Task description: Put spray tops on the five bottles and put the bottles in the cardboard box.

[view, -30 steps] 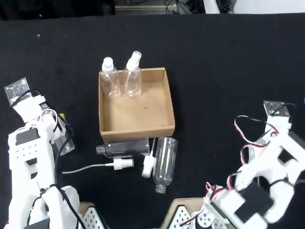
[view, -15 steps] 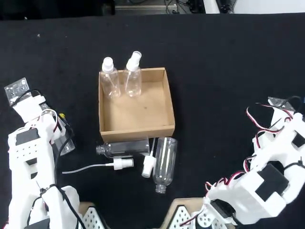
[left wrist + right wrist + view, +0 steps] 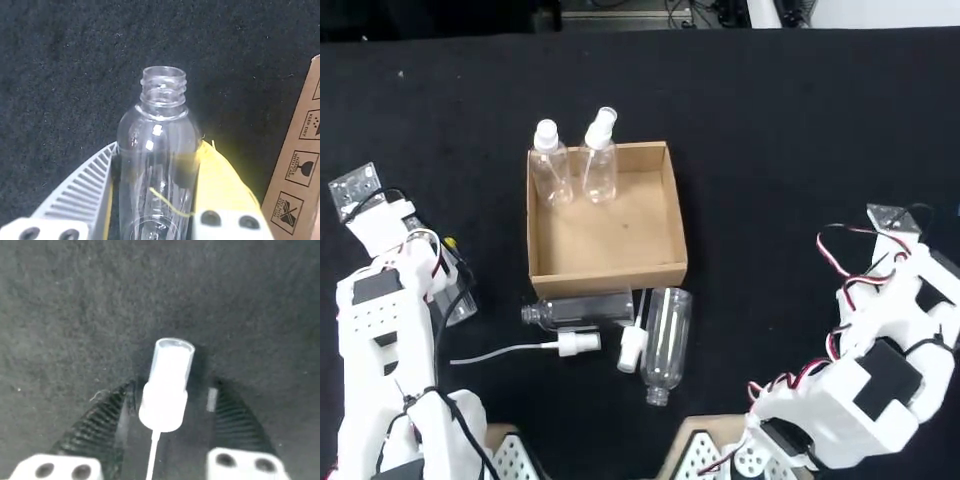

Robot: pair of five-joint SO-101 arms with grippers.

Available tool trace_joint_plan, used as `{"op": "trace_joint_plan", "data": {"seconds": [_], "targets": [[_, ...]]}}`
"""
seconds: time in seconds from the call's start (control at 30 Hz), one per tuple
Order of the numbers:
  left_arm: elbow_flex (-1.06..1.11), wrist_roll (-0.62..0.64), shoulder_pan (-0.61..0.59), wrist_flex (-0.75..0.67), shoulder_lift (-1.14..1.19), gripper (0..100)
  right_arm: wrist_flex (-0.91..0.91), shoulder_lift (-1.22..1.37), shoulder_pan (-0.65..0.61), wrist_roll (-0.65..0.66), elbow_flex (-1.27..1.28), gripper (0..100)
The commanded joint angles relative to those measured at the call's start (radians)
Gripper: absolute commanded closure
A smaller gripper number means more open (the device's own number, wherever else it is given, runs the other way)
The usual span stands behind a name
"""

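**Right arm edges left with a spray top**

Right arm (image 3: 880, 340) nudged left near the table's right edge! A white spray top (image 3: 165, 405) sat in the right gripper (image 3: 175, 387), clamped or loose I could not tell. The left gripper (image 3: 160, 147) squeezed a clear, uncapped bottle (image 3: 161, 95) left of the cardboard box (image 3: 610, 274). Two capped bottles (image 3: 552, 172) stood against its far wall. Bare black table (image 3: 770, 150) stretched between box and that arm.

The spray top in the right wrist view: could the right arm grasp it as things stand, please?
Probably yes: the spray top lies between the right gripper's open fingers, nothing blocking it.
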Motion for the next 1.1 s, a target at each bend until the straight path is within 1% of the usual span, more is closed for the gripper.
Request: {"op": "trace_joint_plan", "data": {"seconds": [0.0,0.03,0.13,0.2,0.3,0.5,0.6,0.77,0.9,1.07], "targets": [[-0.016,0.0,-0.001,0.003,-0.037,92,0.035,-0.01,-0.021,0.091,0.012,97.8],[-0.016,0.0,-0.001,0.003,-0.037,92,0.049,-0.01,-0.021,0.103,0.01,99.2],[-0.016,0.0,-0.001,0.003,-0.037,92,0.061,-0.027,-0.025,0.104,-0.012,98.9],[-0.016,0.0,-0.001,0.003,-0.037,92,0.084,-0.07,-0.058,0.083,-0.024,98.8],[-0.016,0.0,0.002,0.003,-0.037,92,0.144,-0.186,-0.141,0.009,-0.021,98.8],[-0.015,0.0,-0.001,-0.002,-0.037,92,0.17,-0.524,-0.325,-0.226,0.044,98.8],[-0.016,0.0,-0.001,0.002,-0.037,92,0.17,-0.694,-0.396,-0.282,0.093,98.8],[-0.019,0.0,-0.002,0.003,-0.038,92,0.17,-0.92,-0.479,-0.334,0.133,98.8],[-0.012,-0.002,-0.002,0.008,-0.08,92,0.167,-1.0,-0.539,-0.434,0.114,98.8],[0.013,-0.002,-0.002,0.075,-0.265,92,0.141,-1.006,-0.643,-0.542,0.025,98.8]]}}
